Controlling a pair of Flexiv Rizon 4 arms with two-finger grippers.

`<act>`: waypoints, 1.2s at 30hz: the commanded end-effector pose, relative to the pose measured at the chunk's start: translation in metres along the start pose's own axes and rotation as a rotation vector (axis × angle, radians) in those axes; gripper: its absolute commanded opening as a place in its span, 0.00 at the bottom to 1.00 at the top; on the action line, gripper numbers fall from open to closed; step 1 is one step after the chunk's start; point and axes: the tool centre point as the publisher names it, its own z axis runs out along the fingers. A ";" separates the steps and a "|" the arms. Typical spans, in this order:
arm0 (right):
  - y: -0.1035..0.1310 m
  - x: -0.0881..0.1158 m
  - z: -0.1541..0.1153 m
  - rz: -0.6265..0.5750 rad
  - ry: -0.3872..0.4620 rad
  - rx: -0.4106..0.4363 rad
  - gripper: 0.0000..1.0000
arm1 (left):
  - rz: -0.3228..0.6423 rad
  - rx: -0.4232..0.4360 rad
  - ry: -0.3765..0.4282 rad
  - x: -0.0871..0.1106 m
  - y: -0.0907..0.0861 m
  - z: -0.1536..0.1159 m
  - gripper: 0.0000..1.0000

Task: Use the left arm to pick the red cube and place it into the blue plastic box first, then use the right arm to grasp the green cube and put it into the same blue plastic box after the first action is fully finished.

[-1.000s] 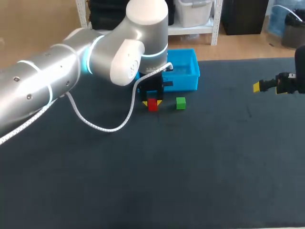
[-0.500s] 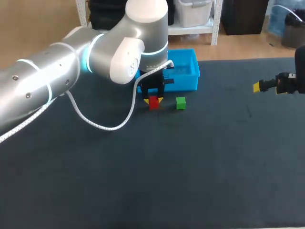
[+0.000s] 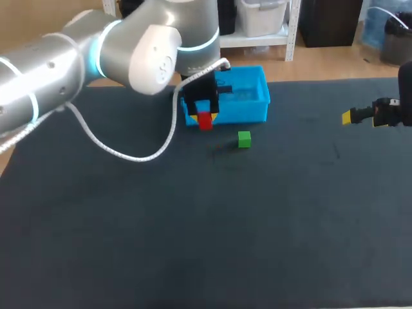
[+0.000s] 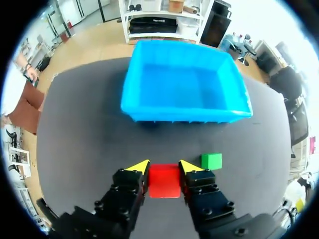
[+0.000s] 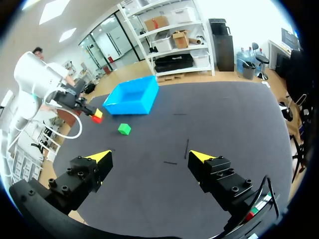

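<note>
My left gripper (image 3: 205, 120) is shut on the red cube (image 3: 205, 121), holding it in the air just in front of the blue plastic box (image 3: 257, 106). In the left wrist view the red cube (image 4: 164, 180) sits clamped between the yellow-tipped fingers (image 4: 138, 166), with the blue box (image 4: 184, 113) ahead and below, nothing in it. The green cube (image 3: 244, 139) rests on the dark table beside the box; it shows as the green cube (image 4: 212, 161) beside the gripper. My right gripper (image 5: 149, 158) stands wide open and holds nothing, far off at the table's right side (image 3: 360, 116).
A white cable (image 3: 129, 154) hangs from my left arm over the table. The dark mat (image 3: 206, 225) stretches bare toward the front. In the right wrist view the blue box (image 5: 130, 99) and green cube (image 5: 124, 129) lie far ahead.
My left gripper has risen off the table with the red cube and moved back toward the blue box. The green cube and the right arm have kept still.
</note>
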 end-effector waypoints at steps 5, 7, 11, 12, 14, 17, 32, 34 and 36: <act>0.000 0.000 0.000 0.000 0.001 0.001 1.00 | 0.008 0.055 -0.081 0.017 0.023 -0.039 0.00; 0.000 0.000 0.000 0.000 0.001 0.001 1.00 | 0.015 0.065 -0.093 0.020 0.027 -0.044 0.00; 0.000 0.000 0.000 0.000 0.001 0.001 1.00 | 0.032 0.093 -0.109 0.025 0.029 -0.046 0.00; 0.000 0.000 0.000 0.000 0.001 0.001 1.00 | 0.034 0.094 -0.111 0.025 0.029 -0.046 0.00; 0.000 0.000 0.000 0.000 0.001 0.001 1.00 | 0.046 0.110 -0.123 0.026 0.029 -0.046 0.00; 0.000 0.000 0.000 0.000 0.001 0.001 1.00 | 0.063 0.123 -0.140 0.023 0.024 -0.049 0.00; 0.000 0.000 0.000 0.000 0.001 0.001 1.00 | 0.138 0.151 -0.229 -0.030 -0.006 -0.054 0.00; 0.000 0.000 0.000 0.000 0.001 0.001 1.00 | 0.139 0.162 -0.233 -0.038 -0.009 -0.054 0.00; 0.000 0.000 0.000 0.000 0.001 0.001 1.00 | 0.139 0.157 -0.247 -0.047 -0.011 -0.054 0.00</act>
